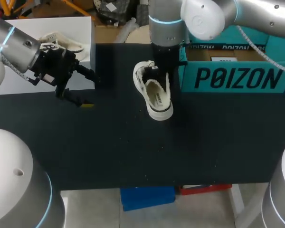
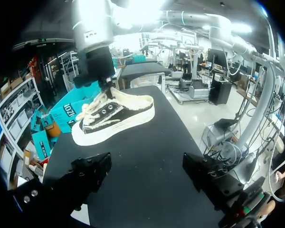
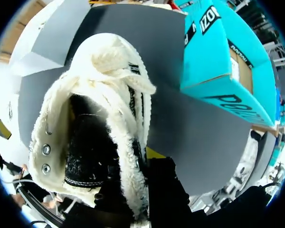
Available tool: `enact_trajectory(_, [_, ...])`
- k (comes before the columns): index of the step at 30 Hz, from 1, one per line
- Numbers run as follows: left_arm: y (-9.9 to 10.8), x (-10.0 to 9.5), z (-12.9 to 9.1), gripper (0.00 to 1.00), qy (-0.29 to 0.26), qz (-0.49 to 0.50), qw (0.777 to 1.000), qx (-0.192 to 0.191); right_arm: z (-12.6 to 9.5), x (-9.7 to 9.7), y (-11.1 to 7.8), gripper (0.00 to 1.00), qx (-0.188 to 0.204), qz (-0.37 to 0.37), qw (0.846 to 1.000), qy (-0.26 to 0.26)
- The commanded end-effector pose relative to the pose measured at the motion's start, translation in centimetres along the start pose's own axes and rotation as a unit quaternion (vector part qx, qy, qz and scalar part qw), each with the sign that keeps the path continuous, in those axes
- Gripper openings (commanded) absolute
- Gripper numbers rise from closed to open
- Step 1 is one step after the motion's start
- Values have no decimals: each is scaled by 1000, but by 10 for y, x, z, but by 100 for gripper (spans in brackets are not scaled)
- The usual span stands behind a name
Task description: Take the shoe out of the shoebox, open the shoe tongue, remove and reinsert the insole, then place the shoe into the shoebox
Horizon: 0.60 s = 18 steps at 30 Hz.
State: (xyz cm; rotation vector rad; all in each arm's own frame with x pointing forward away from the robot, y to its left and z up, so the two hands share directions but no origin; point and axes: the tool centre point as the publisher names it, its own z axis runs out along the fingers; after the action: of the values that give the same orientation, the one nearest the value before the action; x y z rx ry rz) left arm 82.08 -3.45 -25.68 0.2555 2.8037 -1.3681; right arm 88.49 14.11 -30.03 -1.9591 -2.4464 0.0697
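A low white shoe [image 1: 154, 95] with black trim and a fleecy lining is held up over the black table, its heel toward the front edge. My right gripper [image 1: 156, 70] comes straight down onto its laced end. In the right wrist view that gripper [image 3: 137, 166] is shut on the fleecy side edge of the shoe's opening, beside the dark tongue. The teal shoebox [image 1: 232, 76] stands open just right of the shoe. My left gripper [image 1: 88, 89] hovers open and empty over the table's left part. Ahead of this gripper [image 2: 149, 180] is the shoe [image 2: 116, 116].
A white box [image 1: 19, 28] stands at the back left with a second pale shoe [image 1: 61, 42] on it, close behind my left arm. Bare black table [image 1: 142, 152] stretches across the front half.
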Motion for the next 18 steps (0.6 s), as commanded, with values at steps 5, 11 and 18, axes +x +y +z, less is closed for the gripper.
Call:
enact_trajectory(5, [-1, 1, 0, 100, 0, 0, 1000, -2, -149, -41, -4, 0, -44, -293, 954, -42])
enact_trajectory(11, [-1, 1, 0, 100, 0, 0, 1000, -2, -204, -66, -2, 0, -1, -513, 854, -85])
enact_trajectory(18, [-1, 1, 0, 100, 0, 0, 1000, -2, -209, -71, 0, 0, 10, -533, 840, -101])
